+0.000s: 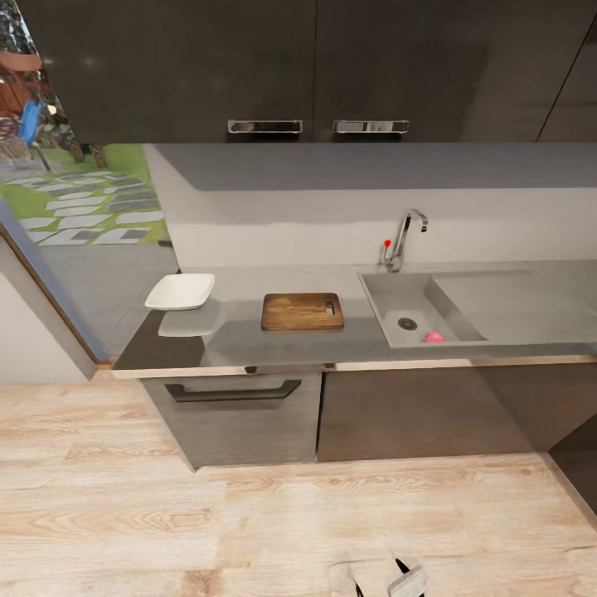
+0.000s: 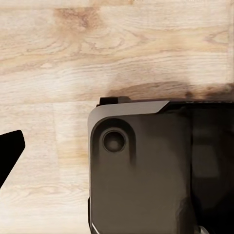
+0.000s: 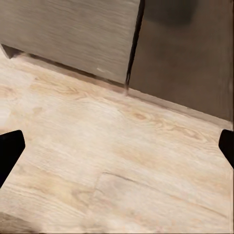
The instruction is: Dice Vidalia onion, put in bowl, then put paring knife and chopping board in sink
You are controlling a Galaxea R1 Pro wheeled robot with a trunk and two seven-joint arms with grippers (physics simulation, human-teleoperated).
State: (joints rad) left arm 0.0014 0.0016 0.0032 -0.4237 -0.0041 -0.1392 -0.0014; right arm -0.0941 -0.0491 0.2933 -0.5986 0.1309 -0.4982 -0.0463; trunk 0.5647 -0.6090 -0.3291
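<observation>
With the right gripper (image 3: 117, 141) spread wide over the floor and the left's state unclear, the onion (image 1: 434, 337) sits against the sink's (image 1: 383, 308) front wall, where a reach could knock it rolling.

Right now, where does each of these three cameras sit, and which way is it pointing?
Head view: on the robot's head, looking forward and down at the countertop with bowl, board and sink holding the onion; part of the robot shows at the bottom edge.
Left wrist view: on the left arm, aimed down at the floor; the robot's dark body shows.
Right wrist view: on the right arm, aimed at floor and lower cabinets; dark fingertips at the edges.
Shared: all three show the wood floor.
</observation>
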